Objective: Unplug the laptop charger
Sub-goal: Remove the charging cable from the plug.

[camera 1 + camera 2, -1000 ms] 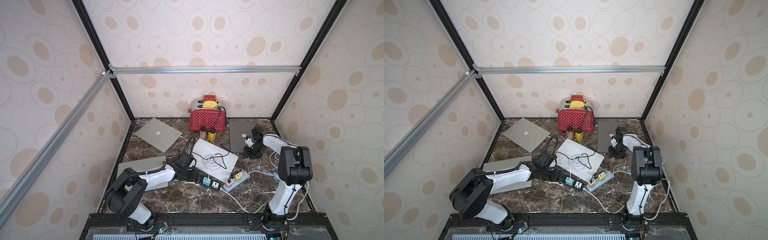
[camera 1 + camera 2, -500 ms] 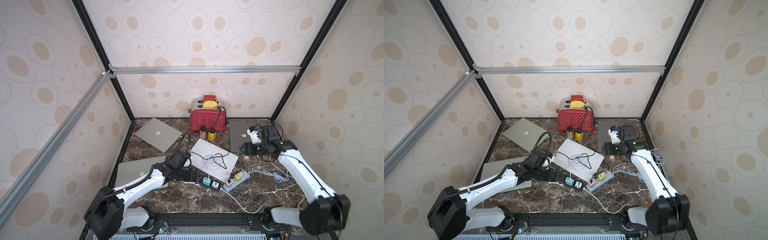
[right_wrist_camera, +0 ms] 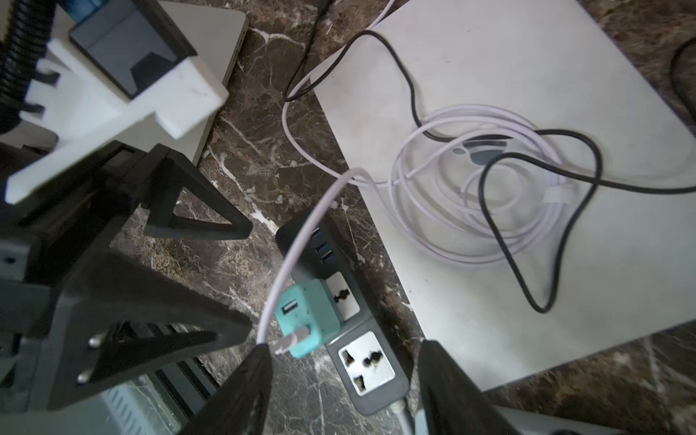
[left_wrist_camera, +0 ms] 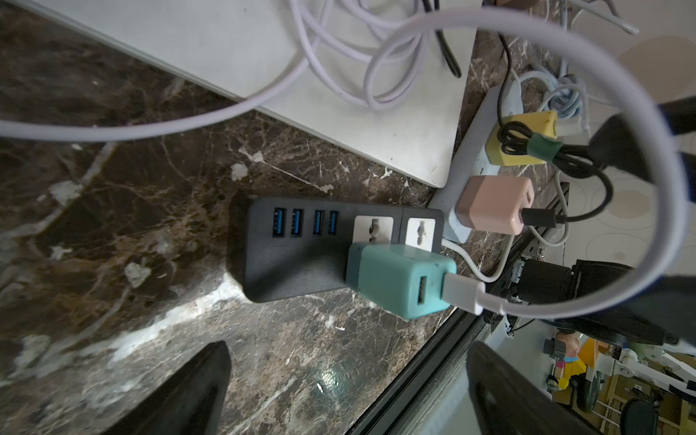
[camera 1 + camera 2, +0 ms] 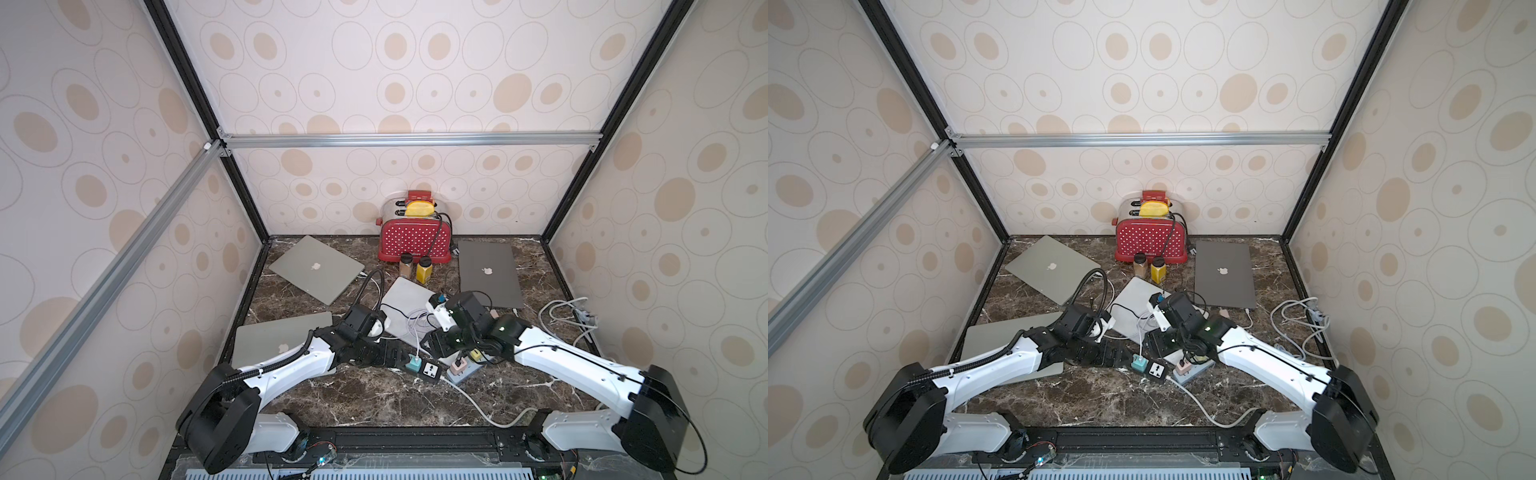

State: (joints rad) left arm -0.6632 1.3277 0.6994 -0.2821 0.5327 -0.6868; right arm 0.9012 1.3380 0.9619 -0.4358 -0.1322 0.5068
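Note:
The laptop charger is a teal cube (image 5: 413, 363) (image 5: 1138, 362) (image 4: 399, 282) (image 3: 307, 320) plugged into a black power strip (image 4: 297, 260) (image 3: 363, 361). Its white cable (image 4: 640, 113) (image 3: 288, 256) loops up and back onto the silver laptop (image 5: 409, 297) (image 3: 527, 75). My left gripper (image 5: 390, 356) (image 4: 350, 380) is open, low over the marble just left of the strip, with nothing between its fingers. My right gripper (image 5: 436, 345) (image 3: 344, 380) is open above the strip's near end, beside the cube. One of its fingers (image 3: 244, 384) is near the cable's plug.
A pale blue strip (image 5: 467, 374) with a pink adapter (image 4: 493, 211) and a yellow one (image 4: 523, 139) lies right of the black strip. Other laptops (image 5: 316, 268) (image 5: 490, 270) (image 5: 274, 345), a red toaster (image 5: 415, 243), two jars (image 5: 415, 266) and loose cables (image 5: 569, 316) surround the spot.
My right arm has swung from the dark laptop at the back right down to the black strip. The left gripper has stayed near the strip and opened wider.

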